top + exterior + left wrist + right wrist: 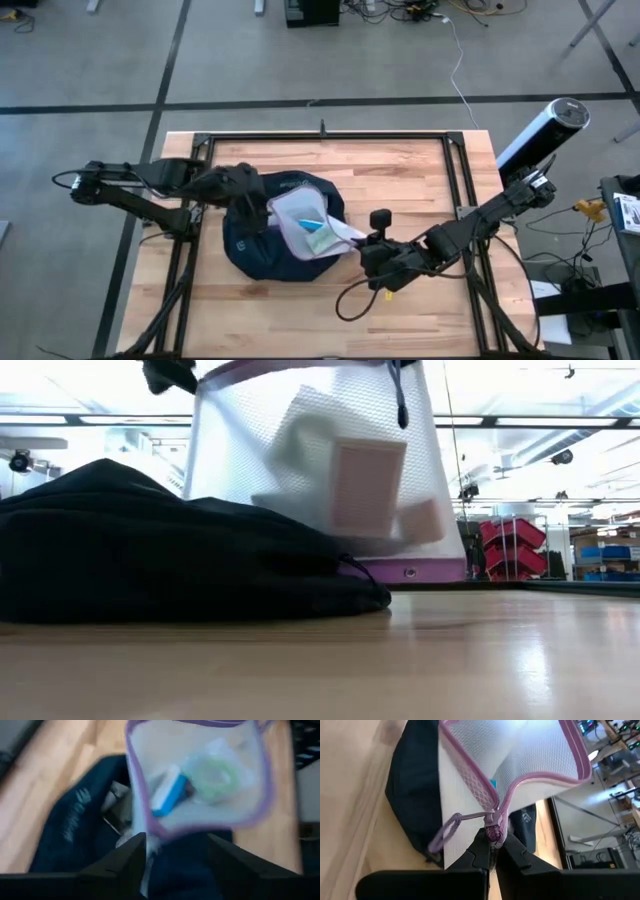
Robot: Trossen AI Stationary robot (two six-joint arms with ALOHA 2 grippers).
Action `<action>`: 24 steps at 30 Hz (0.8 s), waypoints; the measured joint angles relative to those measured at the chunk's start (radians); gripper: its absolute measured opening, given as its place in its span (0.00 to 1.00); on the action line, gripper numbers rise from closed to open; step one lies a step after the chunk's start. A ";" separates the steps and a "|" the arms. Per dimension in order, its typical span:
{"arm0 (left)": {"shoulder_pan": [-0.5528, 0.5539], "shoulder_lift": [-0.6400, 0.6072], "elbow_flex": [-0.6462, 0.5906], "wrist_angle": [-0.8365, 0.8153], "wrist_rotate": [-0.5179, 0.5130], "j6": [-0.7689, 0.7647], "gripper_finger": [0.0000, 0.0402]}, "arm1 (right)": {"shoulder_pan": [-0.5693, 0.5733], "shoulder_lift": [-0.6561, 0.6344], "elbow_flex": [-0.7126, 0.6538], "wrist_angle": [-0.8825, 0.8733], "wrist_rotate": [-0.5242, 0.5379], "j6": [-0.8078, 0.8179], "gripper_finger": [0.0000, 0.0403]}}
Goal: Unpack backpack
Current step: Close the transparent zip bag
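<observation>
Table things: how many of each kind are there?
Backpack: 1
Clear pouch: 1
Robot grippers: 2, left gripper and right gripper
Total: 4

Dark jointed arms, black cables, blocky claws
</observation>
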 joint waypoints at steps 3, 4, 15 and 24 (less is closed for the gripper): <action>-0.043 -0.001 0.082 -0.111 -0.059 -0.046 0.50 | -0.008 -0.012 0.000 -0.019 0.000 0.023 0.00; -0.060 -0.002 0.103 -0.121 -0.101 -0.050 0.50 | -0.012 -0.018 0.000 -0.018 0.000 0.024 0.00; -0.256 0.082 -0.030 0.695 -0.311 0.365 0.37 | -0.102 -0.158 0.026 0.051 -0.005 0.085 0.00; -0.247 0.382 -0.091 1.134 -0.452 0.452 0.30 | -0.119 -0.125 0.023 0.052 -0.030 0.093 0.00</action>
